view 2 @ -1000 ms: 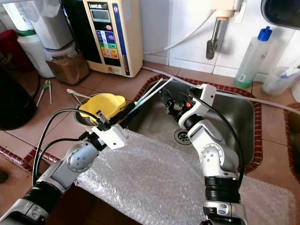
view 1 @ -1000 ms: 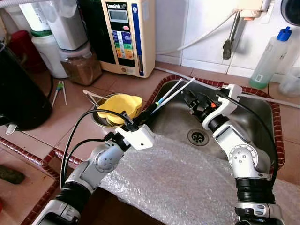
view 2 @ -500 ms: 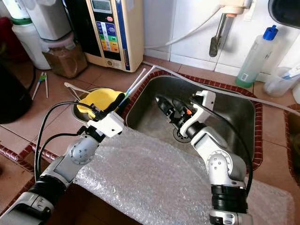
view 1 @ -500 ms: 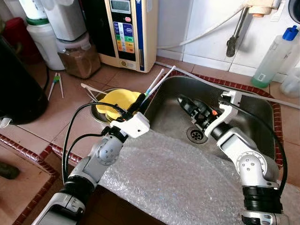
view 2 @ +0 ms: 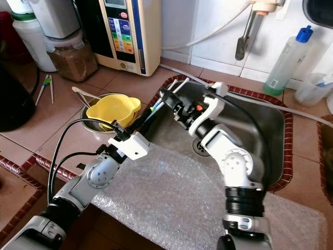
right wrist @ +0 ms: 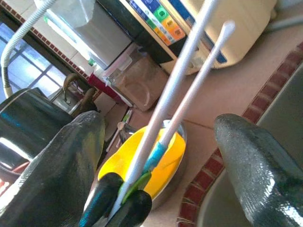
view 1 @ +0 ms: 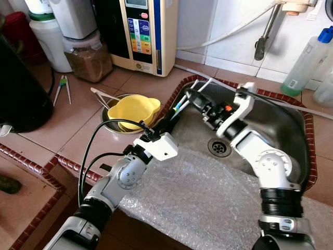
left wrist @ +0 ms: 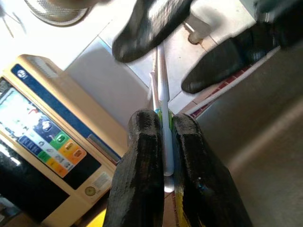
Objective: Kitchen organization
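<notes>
White chopsticks [left wrist: 161,94] pinched in left gripper [left wrist: 163,142] jaws; right gripper [right wrist: 161,137] jaws spread around them.

I count four white chopsticks [view 1: 193,94], one yellow bowl [view 1: 133,109], one steel bowl [view 1: 111,123], two hands, left [view 1: 170,115] and right [view 1: 193,98], one sink [view 1: 283,122].

The left hand [view 1: 171,115] sits over the sink's [view 1: 291,122] near-left rim, clamped on two chopsticks [right wrist: 175,109] that slant up and away from it. The right hand [view 2: 169,101] lies just beyond, over the sink, its spread fingers [right wrist: 255,161] flanking the chopstick tips. A bowl [view 1: 132,110] rests on the counter [view 1: 78,125] to the left of the left hand. A dispenser machine [view 1: 140,31] stands behind the bowl, against the wall. A bubble-wrap sheet [view 1: 208,198] lies in front of both hands, and the drain [view 1: 219,147] sits below the right hand.
</notes>
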Controlling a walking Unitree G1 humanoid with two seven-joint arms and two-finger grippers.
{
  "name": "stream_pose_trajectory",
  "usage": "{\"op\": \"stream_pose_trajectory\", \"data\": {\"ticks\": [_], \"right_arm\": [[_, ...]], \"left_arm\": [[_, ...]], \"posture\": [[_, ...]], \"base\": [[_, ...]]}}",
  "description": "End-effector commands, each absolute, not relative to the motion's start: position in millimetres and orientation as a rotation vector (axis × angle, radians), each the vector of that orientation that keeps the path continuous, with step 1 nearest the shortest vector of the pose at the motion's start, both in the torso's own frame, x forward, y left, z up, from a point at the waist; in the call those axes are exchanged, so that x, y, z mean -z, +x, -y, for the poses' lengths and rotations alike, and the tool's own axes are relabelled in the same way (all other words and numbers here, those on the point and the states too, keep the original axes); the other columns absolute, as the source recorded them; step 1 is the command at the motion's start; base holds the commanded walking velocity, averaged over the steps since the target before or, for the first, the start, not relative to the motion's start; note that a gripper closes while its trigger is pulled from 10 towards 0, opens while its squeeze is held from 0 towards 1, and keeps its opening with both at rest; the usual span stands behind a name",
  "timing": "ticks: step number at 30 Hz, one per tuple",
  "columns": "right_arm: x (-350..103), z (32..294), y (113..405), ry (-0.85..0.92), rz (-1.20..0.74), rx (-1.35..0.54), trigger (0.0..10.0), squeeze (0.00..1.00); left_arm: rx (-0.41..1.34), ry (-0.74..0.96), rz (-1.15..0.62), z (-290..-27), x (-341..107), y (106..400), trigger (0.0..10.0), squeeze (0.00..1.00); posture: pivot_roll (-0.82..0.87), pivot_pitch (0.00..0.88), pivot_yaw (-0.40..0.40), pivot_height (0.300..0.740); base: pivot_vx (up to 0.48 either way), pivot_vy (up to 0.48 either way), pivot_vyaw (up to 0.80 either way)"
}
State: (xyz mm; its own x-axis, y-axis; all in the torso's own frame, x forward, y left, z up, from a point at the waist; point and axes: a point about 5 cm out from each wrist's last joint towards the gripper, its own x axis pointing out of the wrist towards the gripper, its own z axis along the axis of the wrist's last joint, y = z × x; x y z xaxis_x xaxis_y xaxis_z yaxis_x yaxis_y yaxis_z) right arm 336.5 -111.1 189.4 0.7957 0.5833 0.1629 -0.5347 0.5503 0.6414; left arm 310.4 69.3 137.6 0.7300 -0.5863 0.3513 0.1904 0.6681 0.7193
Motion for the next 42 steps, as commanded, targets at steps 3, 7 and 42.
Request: {"op": "stream_pose_trajectory", "data": {"ticks": [3, 7, 42], "right_arm": [[-187.9, 109.2, 340.4, 0.765, -0.045, -0.604, 0.0, 0.00], [-186.0, 109.4, 343.5, 0.773, -0.035, -0.565, 0.0, 0.00], [-194.5, 145.1, 359.3, 0.739, 0.070, -0.286, 0.0, 0.00]], "left_arm": [[0.464, 0.717, 0.632, -69.3, -140.0, 308.3, 1.1, 0.00], [0.470, 0.720, 0.631, -68.6, -138.3, 308.1, 1.2, 0.00], [0.524, 0.753, 0.690, -58.7, -160.4, 330.4, 10.0, 0.00]], "posture": [[-0.03, 0.057, 0.008, 0.740], [-0.03, 0.053, 0.018, 0.740], [-0.09, 0.096, 0.054, 0.740]], "base": [[0.000, 0.000, 0.00], [0.000, 0.000, 0.00], [0.000, 0.000, 0.00]]}}
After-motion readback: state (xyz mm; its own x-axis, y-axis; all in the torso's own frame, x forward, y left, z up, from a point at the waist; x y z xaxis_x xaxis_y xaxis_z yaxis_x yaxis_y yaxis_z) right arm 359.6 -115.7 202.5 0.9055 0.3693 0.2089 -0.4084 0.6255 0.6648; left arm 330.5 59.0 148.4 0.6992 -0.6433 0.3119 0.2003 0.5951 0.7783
